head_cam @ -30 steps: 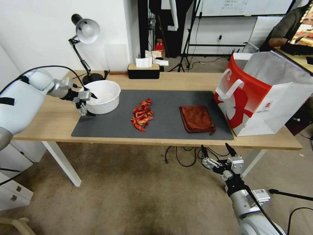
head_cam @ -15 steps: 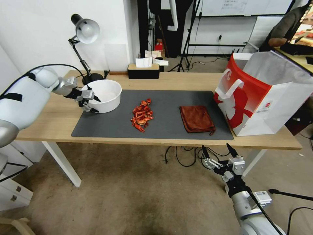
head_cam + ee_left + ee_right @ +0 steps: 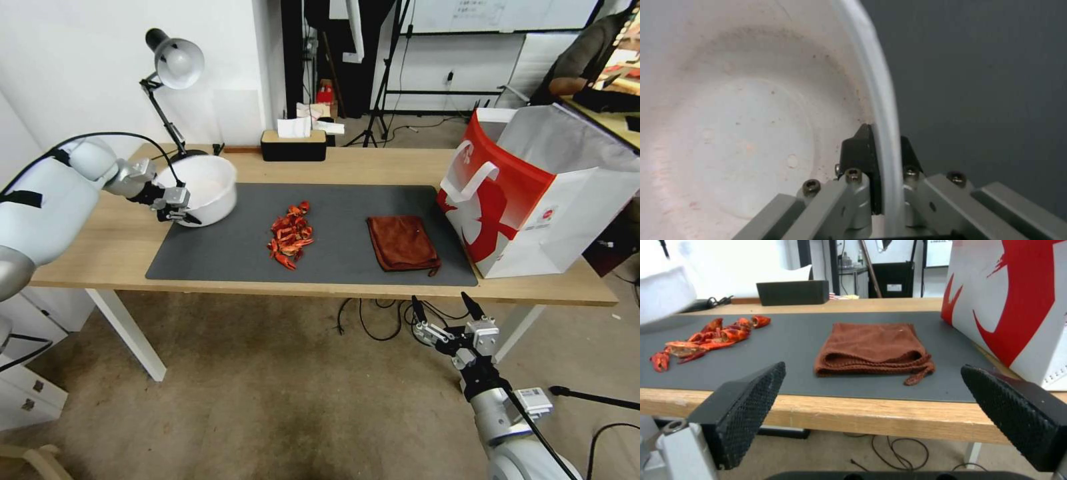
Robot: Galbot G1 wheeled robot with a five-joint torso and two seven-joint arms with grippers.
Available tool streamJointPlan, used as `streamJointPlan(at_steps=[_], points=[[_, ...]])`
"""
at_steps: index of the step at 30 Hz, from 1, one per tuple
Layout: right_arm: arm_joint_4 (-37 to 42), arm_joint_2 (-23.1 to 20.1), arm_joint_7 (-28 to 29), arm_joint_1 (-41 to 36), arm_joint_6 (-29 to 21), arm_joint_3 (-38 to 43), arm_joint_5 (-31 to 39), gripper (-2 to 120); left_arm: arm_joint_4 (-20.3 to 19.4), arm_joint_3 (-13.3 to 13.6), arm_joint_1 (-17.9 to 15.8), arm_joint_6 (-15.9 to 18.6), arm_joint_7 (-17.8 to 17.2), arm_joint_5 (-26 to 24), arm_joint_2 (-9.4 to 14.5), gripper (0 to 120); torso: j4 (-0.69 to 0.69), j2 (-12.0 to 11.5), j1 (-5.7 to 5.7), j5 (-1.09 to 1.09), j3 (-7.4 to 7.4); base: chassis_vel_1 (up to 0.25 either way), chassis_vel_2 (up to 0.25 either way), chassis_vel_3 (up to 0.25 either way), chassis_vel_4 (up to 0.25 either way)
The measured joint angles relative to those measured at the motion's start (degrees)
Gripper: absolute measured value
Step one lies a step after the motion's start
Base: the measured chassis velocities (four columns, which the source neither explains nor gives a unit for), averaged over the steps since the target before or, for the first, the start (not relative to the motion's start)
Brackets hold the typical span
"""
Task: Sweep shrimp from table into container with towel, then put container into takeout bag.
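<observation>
**Bowl rim clamped, tilted at the mat's far-left corner**

The large round white plastic container [image 3: 202, 188] is held tilted at the dark grey mat [image 3: 347, 200]'s far-left corner, its rim pinched between the left gripper [image 3: 179, 209]'s fingers [image 3: 858, 153]. The glossy red-orange shrimp heap [image 3: 291, 235] is found mid-mat; the folded rust-brown towel [image 3: 402, 243] to its right; the red-and-white takeout bag [image 3: 533, 193] at far right. The right gripper [image 3: 441, 309] is held wide open, empty, in front of the light-wood table [image 3: 100, 247]'s near edge.
</observation>
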Motion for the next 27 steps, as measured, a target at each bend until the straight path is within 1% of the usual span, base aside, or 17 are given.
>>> streamJointPlan(at_steps=[2,5,6,9,10,11,13,14,15,16,17,18,20,21,23,25,27], points=[[0.0,0.0,0.0,0.0,0.0,0.0,0.0,100,-1.8,-0.7,0.7,-0.1,-0.2,-1.1,1.0,0,0.0,0.0,0.0,0.01,0.0,0.0,0.0,0.0,0.0],[-0.1,0.0,0.0,0.0,0.0,-0.2,-0.1,100,-9.2,-3.3,3.3,-1.3,-0.6,-3.1,4.9,0,0.01,0.0,0.0,0.01,0.0,0.0,0.0,0.0,0.0],[-0.1,0.0,0.0,0.0,0.0,-0.2,-0.1,100,-9.2,-3.3,3.3,-1.3,-0.6,-3.1,4.9,0,0.01,0.0,0.0,0.01,0.0,0.0,0.0,0.0,0.0],[-0.1,-0.2,0.0,0.1,0.0,-0.3,-0.1,100,-17.5,-6.6,7.1,-4.3,-0.7,-3.6,9.2,0,0.0,0.0,0.0,0.01,-0.01,0.0,0.0,0.0,0.0],[-0.1,-0.2,0.0,0.1,0.0,-0.3,-0.1,100,-17.5,-6.6,7.1,-4.3,-0.7,-3.6,9.2,0,0.0,0.0,0.0,0.01,-0.01,0.0,0.0,0.0,0.0],[-0.1,-0.2,0.1,0.1,0.0,-0.4,-0.2,100,-21.2,-7.7,8.9,-5.1,-0.7,-4.0,11.0,0,0.0,0.0,0.0,0.02,-0.01,0.0,0.0,0.0,0.0],[-0.1,-0.3,0.1,0.2,0.0,-0.9,-0.4,100,-31.7,-11.0,15.2,-7.1,-0.5,-6.1,16.3,0,-0.01,0.0,0.0,0.01,-0.01,0.0,0.0,0.0,0.0],[-0.1,-0.3,0.1,0.2,0.0,-0.9,-0.4,100,-31.7,-11.0,15.2,-7.1,-0.5,-6.1,16.3,0,-0.01,0.0,0.0,0.01,-0.01,0.0,0.0,0.0,0.0],[-0.2,-0.3,0.1,0.2,0.0,-1.0,-0.5,100,-35.1,-12.7,18.1,-7.8,-0.4,-7.0,18.2,0,0.0,0.0,-0.01,0.01,-0.01,0.0,0.0,0.0,0.0],[-0.2,-0.3,0.1,0.2,0.0,-1.3,-0.9,100,-41.0,-17.5,24.2,-9.2,0.6,-8.6,21.6,0,0.03,0.0,-0.01,0.0,-0.01,0.0,0.0,0.0,0.0],[-0.2,-0.2,0.1,0.2,0.0,-1.5,-1.1,100,-44.5,-20.1,27.9,-9.9,0.8,-9.3,23.7,0,0.06,0.0,-0.01,0.0,-0.01,0.0,0.0,0.0,0.0],[-0.2,-0.2,0.1,0.2,0.0,-1.5,-1.1,100,-44.5,-20.1,27.9,-9.9,0.8,-9.3,23.7,0,0.06,0.0,-0.01,0.0,-0.01,0.0,0.0,0.0,0.0],[-0.3,-0.1,0.1,0.3,0.0,-1.8,-1.4,99,-51.0,-24.0,33.5,-11.3,1.0,-11.4,27.3,0,0.07,0.0,-0.01,0.02,-0.02,0.0,0.0,0.0,0.0],[-0.3,-0.1,0.1,0.3,0.0,-1.8,-1.4,99,-51.0,-24.0,33.5,-11.3,1.0,-11.4,27.3,0,0.07,0.0,-0.01,0.02,-0.02,0.0,0.0,0.0,0.0],[-0.3,0.0,0.2,0.2,-0.1,-2.0,-1.7,99,-55.2,-25.8,36.0,-12.6,1.0,-12.4,28.9,0,0.03,0.0,-0.02,0.02,-0.02,0.0,0.0,0.0,0.0],[-0.2,0.4,0.2,-0.2,-0.1,-2.0,-2.1,99,-58.7,-26.2,37.2,-14.2,0.9,-12.3,29.7,0,-0.04,0.0,-0.01,0.03,-0.01,0.0,0.0,0.0,0.0],[-0.1,0.7,0.2,-0.3,-0.1,-2.0,-2.3,99,-60.3,-26.2,38.2,-15.1,0.8,-11.8,30.0,0,-0.04,0.0,-0.01,0.02,-0.01,0.0,0.0,0.0,0.0]])
